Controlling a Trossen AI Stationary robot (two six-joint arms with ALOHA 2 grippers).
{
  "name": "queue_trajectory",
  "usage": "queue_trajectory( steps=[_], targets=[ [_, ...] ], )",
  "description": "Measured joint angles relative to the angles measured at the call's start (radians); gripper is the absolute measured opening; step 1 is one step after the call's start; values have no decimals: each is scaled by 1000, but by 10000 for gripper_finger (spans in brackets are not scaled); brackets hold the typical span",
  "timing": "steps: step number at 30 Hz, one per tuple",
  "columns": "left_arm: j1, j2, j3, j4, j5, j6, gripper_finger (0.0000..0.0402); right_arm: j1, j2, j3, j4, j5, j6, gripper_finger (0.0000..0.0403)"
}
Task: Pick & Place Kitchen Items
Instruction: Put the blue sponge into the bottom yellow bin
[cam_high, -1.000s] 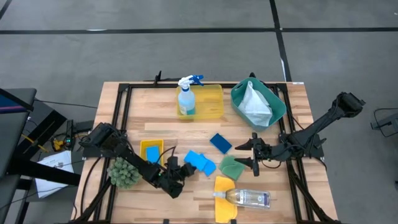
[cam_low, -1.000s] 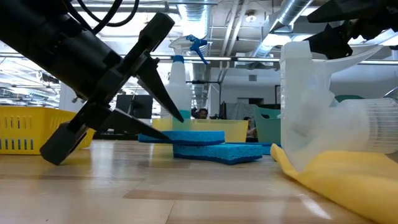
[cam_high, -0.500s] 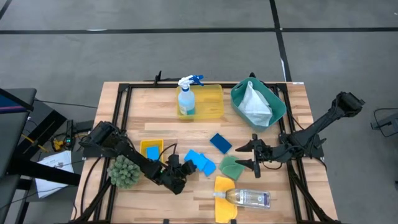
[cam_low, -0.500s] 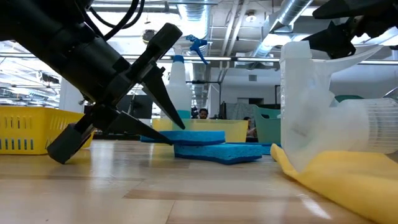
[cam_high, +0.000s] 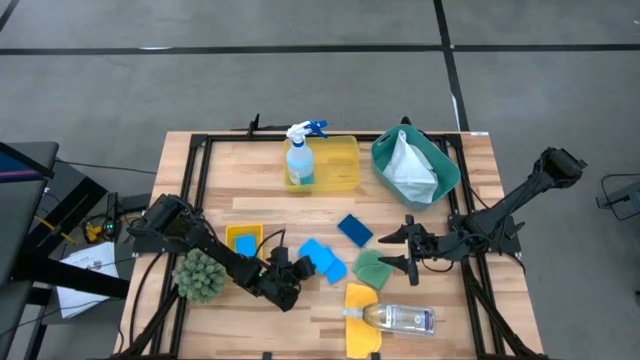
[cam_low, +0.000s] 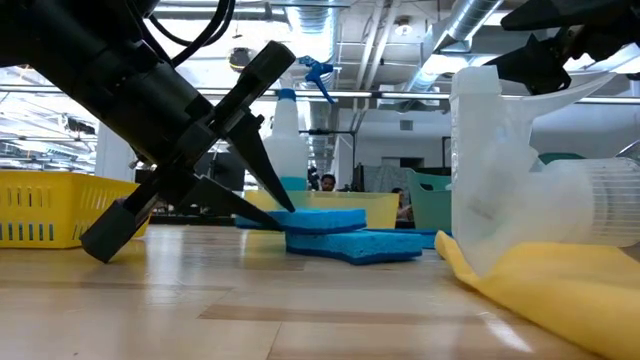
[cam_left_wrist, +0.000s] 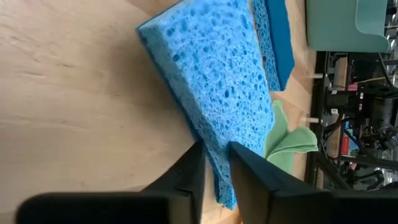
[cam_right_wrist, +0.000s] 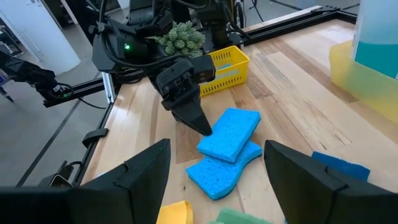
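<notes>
Two light blue sponges lie stacked at the table's middle front; the top one (cam_high: 312, 252) rests on the lower one (cam_low: 350, 245). My left gripper (cam_high: 291, 268) is shut on the top sponge's left end. My right gripper (cam_high: 408, 248) hangs open and empty just right of a green cloth (cam_high: 372, 268). A clear bottle (cam_high: 400, 318) lies on a yellow cloth (cam_high: 360, 325). A dark blue sponge (cam_high: 354, 230) lies flat farther back. The blue-liquid spray bottle (cam_high: 299, 160) stands in a yellow tray (cam_high: 340, 165). A white cloth (cam_high: 408, 165) lies in the teal bin (cam_high: 440, 170). My left gripper pinches the top sponge's edge (cam_left_wrist: 214, 165) nearest the left arm between its two fingers, one finger (cam_low: 265, 150) above and one (cam_low: 235, 205) below. The fingers slant down from the table's left. The sponge lies about level on the lower sponge, with the held end overhanging.
A small yellow tray (cam_high: 243, 238) with a blue piece in it sits close behind the left arm, and the spiky green ball (cam_high: 198, 277) close in front of the arm. Bare wood shows at the front left and between the trays.
My left gripper has gone a little toward the table's right, onto the top sponge, and its fingers have closed in on the sponge's end. The top sponge has slid slightly to the right on the lower one.
</notes>
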Motion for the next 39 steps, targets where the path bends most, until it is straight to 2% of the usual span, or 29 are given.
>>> queue_trajectory(
  steps=[5,14,18,21,26,32,39],
  targets=[
    [0,1,0,-1,-1,37,6,0,0,0,0,0,0,250],
    [-6,-6,-3,24,-34,166,1,0,0,0,0,1,0,250],
    [-12,-39,-9,33,-82,269,1,0,0,0,0,1,0,250],
    [-12,-82,-6,55,-76,361,1,0,0,0,2,1,0,250],
    [-7,-140,-6,102,-5,628,0,0,0,0,1,1,0,250],
    [13,-247,-5,98,161,963,0,0,0,0,3,1,0,250],
    [88,-375,-3,52,492,1356,0,0,0,0,11,1,0,250]
  ],
)
